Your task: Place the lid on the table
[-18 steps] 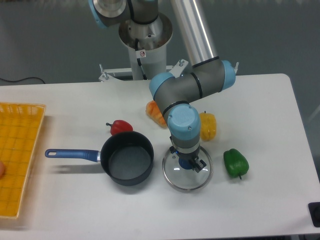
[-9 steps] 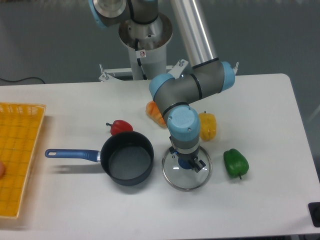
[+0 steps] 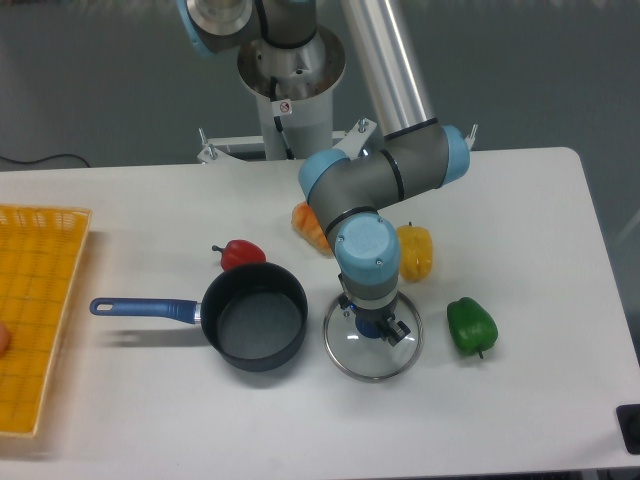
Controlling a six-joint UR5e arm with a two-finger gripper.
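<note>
The round clear glass lid (image 3: 358, 362) with a metal rim lies low over the white table (image 3: 520, 230), just right of the open saucepan. I cannot tell whether it touches the tabletop. My gripper (image 3: 375, 327) points straight down over the lid's centre, shut on the blue knob, which its fingers mostly hide. The arm's wrist covers the far part of the lid.
A dark saucepan (image 3: 255, 317) with a blue handle (image 3: 143, 309) stands left of the lid. A red pepper (image 3: 240, 254) is behind the pan. An orange pepper (image 3: 308, 222) and a yellow pepper (image 3: 417, 252) lie behind the arm, a green pepper (image 3: 471, 325) right. A yellow mesh tray (image 3: 35, 310) is far left.
The lid and gripper have shifted very slightly to the left; otherwise nothing has visibly moved.
</note>
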